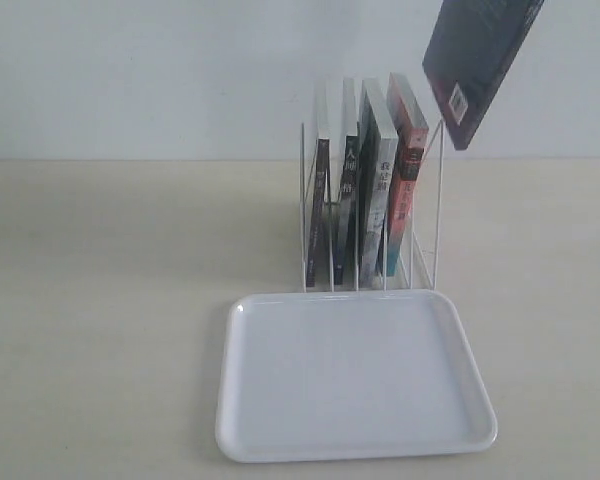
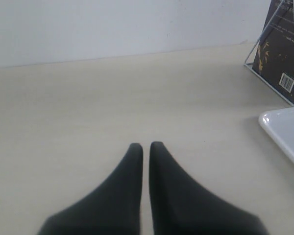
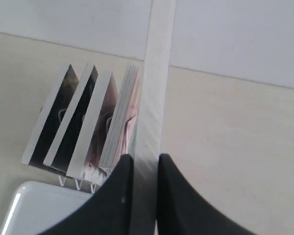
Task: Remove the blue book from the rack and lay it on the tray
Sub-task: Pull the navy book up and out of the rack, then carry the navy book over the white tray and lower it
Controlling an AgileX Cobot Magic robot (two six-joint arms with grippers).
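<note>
right tool (image 3: 144, 164) clamps blue book (image 1: 480, 60) by its page edge, tilted, hanging clear of rack (image 1: 438, 205) and tray (image 1: 355, 380).

Lab-like beige table (image 1: 100, 300), plain white wall (image 1: 130, 70)

the left tool (image 2: 145, 145) hovers low over the pale worktop (image 2: 88, 107), dark fingers (image 2: 132, 166) nearly together, nothing between. off right, a white tray (image 2: 284, 129) corner; just beyond, a wire rack (image 2: 269, 83) holding a dark book (image 2: 279, 49) with barcode.
</note>
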